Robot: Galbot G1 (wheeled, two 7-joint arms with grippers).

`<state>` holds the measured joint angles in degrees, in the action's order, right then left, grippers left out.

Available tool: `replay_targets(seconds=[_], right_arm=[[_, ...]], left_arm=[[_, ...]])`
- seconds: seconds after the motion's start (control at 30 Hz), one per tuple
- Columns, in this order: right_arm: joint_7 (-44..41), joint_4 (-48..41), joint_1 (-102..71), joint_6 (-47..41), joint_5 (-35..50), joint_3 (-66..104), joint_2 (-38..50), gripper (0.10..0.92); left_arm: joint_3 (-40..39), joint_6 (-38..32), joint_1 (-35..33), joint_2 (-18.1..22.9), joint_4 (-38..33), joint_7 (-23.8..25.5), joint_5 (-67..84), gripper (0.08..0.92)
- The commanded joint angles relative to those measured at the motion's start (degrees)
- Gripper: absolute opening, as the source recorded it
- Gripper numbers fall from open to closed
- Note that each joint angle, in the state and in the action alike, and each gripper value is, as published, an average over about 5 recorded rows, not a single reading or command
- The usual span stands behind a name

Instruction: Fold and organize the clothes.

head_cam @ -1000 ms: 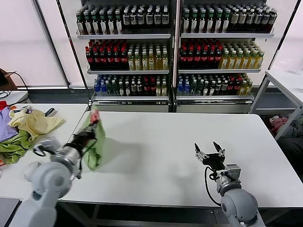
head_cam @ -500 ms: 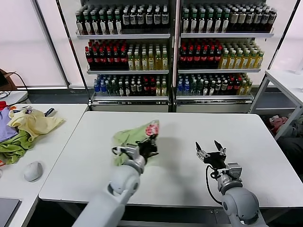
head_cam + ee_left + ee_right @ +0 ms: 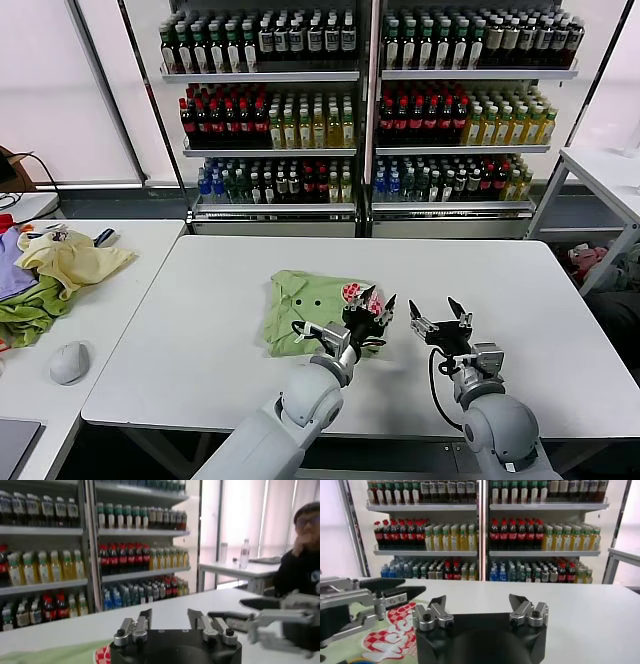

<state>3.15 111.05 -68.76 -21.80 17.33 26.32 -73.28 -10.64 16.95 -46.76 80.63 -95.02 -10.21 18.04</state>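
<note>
A pale lime-green shirt (image 3: 308, 305) lies flat on the white table (image 3: 500, 270), its red-and-white print (image 3: 351, 291) at its right edge. My left gripper (image 3: 373, 305) is open and empty just right of the print, low over the table. In the left wrist view its jaws (image 3: 171, 620) stand apart, with a strip of the shirt (image 3: 60, 653) and print below. My right gripper (image 3: 436, 316) is open and empty, close beside the left one. In the right wrist view (image 3: 477, 606) the print (image 3: 387, 632) and the left gripper (image 3: 395, 592) show nearby.
A pile of yellow, green and purple clothes (image 3: 45, 270) and a computer mouse (image 3: 68, 362) lie on a second table at the left. Shelves of bottles (image 3: 360, 110) stand behind. A seated person (image 3: 302, 555) shows in the left wrist view.
My left arm carried the shirt from the table's left edge to the middle, laid it down and let go. My right gripper has barely moved.
</note>
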Motion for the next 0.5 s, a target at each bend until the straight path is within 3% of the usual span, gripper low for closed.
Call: replay_targets(seconds=[0.03, 0.27, 0.5], right_arm=[[7.4, -6.1, 5.3, -0.9, -0.2, -7.6, -4.1, 0.823], [12.9, -16.1, 13.6, -3.3, -1.1, -13.4, -10.5, 0.823], [16.6, -22.8, 19.5, -7.5, 0.3, -15.6, -13.8, 0.823]], left_arm=[[11.3, -5.6, -8.7, -4.6, -10.8, -2.4, -1.4, 0.591], [20.1, -6.6, -17.1, -9.3, -16.2, -5.0, -1.3, 0.785], [23.0, -7.3, -24.4, -9.3, -19.4, -5.9, -3.2, 0.822]])
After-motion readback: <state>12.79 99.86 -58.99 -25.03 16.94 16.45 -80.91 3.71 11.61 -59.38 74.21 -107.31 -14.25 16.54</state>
